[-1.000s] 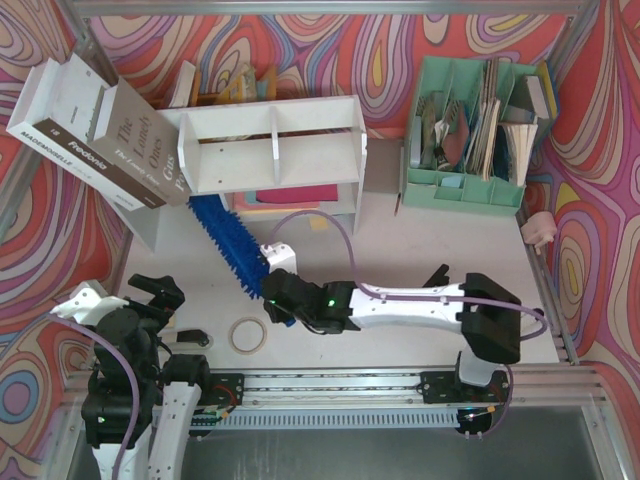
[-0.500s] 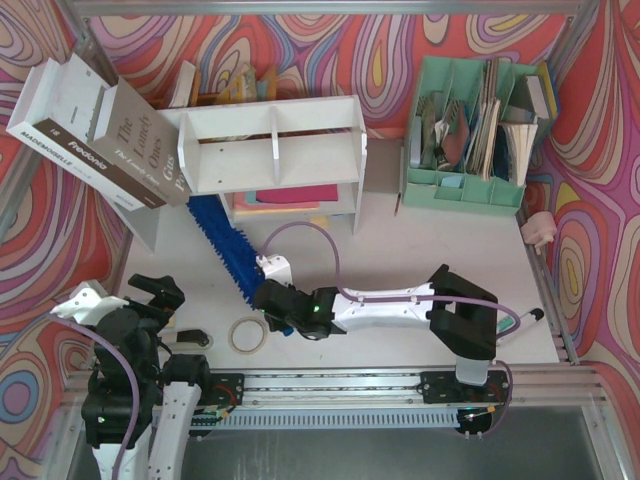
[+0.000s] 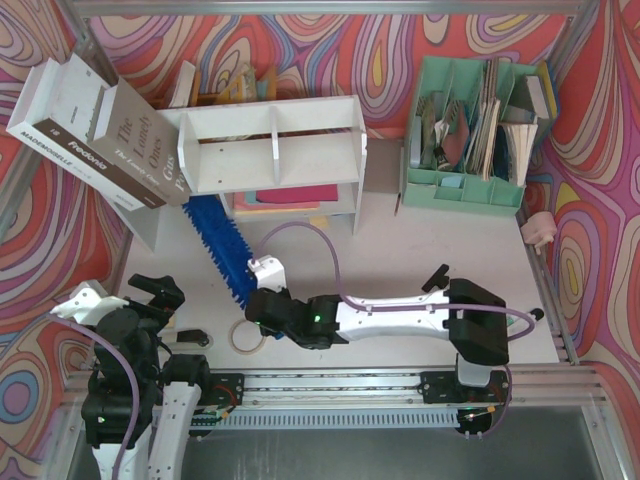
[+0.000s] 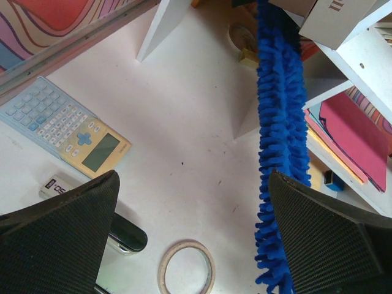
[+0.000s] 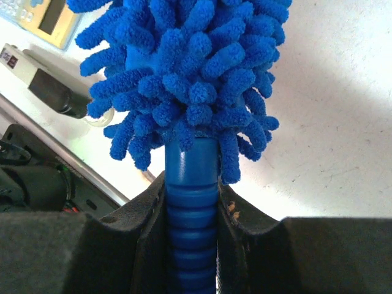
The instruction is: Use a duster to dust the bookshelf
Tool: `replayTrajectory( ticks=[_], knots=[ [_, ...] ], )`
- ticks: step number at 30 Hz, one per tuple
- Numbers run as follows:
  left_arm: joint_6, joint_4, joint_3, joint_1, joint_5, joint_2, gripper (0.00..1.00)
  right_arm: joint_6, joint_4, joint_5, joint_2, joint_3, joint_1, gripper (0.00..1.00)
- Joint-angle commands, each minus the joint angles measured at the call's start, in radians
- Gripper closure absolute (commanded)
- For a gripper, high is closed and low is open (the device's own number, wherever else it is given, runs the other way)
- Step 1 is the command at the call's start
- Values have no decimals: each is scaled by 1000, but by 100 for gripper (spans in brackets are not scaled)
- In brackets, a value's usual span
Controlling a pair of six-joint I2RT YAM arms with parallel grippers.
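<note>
The white bookshelf (image 3: 270,140) stands at the back of the table; its edge shows in the left wrist view (image 4: 361,61). The blue fluffy duster (image 3: 222,248) lies slanted from the shelf's lower left corner towards the front. My right gripper (image 3: 262,305) is shut on its ribbed blue handle (image 5: 191,184), with the shaggy head (image 5: 190,67) straight ahead of the fingers. My left gripper (image 3: 150,295) is open and empty at the front left, and its view (image 4: 193,184) shows the duster (image 4: 278,122) just inside its right finger.
A tape roll (image 3: 244,335) lies by the right gripper. A small dark object (image 3: 190,340) and a calculator (image 4: 67,131) lie at the front left. Books (image 3: 100,130) lean left of the shelf. A mint-green organizer (image 3: 475,130) stands at the back right.
My right gripper has moved left and a little nearer with the duster handle in it, swinging the duster's near end leftward. The left arm has not moved.
</note>
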Motion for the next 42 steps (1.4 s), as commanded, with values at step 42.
replayTrajectory(
  ticks=[42],
  knots=[
    [0, 8, 2, 3, 3, -21, 1, 653, -495, 230, 388, 444, 85, 100]
  ],
)
